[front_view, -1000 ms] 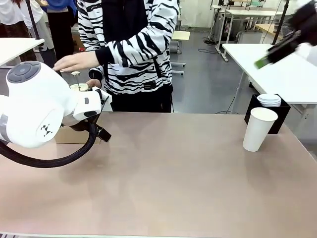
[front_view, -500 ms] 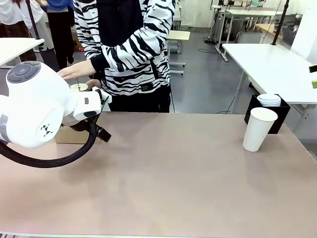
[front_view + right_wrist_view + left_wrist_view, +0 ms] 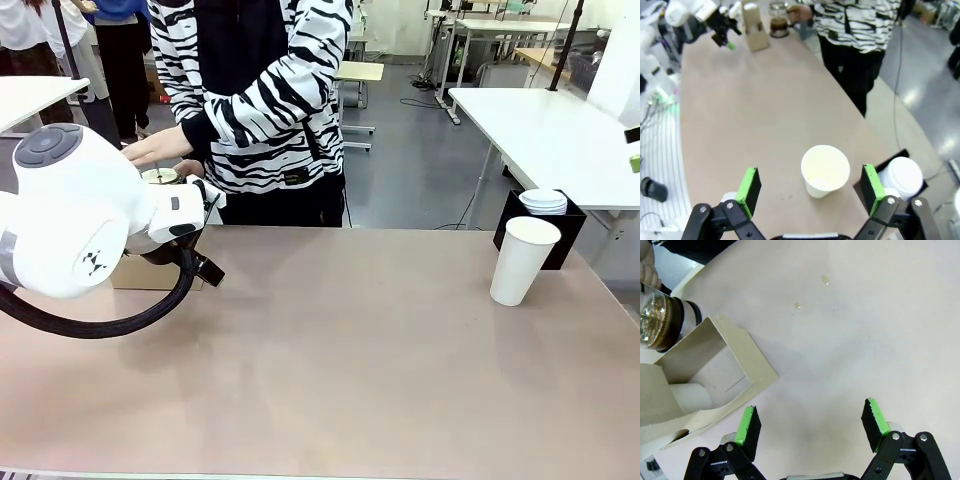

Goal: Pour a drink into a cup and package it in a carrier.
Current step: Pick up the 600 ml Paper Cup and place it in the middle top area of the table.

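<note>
The white paper cup (image 3: 522, 260) stands lidless and upright at the table's right; from above it looks empty (image 3: 825, 169). My right gripper (image 3: 810, 189) hovers open high above it, holding nothing. The brown cardboard carrier (image 3: 705, 372) sits at the far left of the table, just ahead and to the left of my open, empty left gripper (image 3: 811, 422). Behind the carrier stands the glass jug (image 3: 660, 322) of dark reddish-brown drink (image 3: 778, 26). The person's hands (image 3: 165, 150) rest on the jug's top and side. My left arm (image 3: 70, 225) hides most of the carrier in the front view.
A black box of white lids (image 3: 545, 212) sits right behind the cup. A few small droplets (image 3: 825, 280) lie on the table beyond the carrier. The person (image 3: 260, 100) stands at the far edge. The brown tabletop (image 3: 350, 360) stretches bare between carrier and cup.
My right gripper has swung out of the front view's upper right, leaving a green pad at the edge. The person's hand came down onto the jug's top. The left arm stayed still.
</note>
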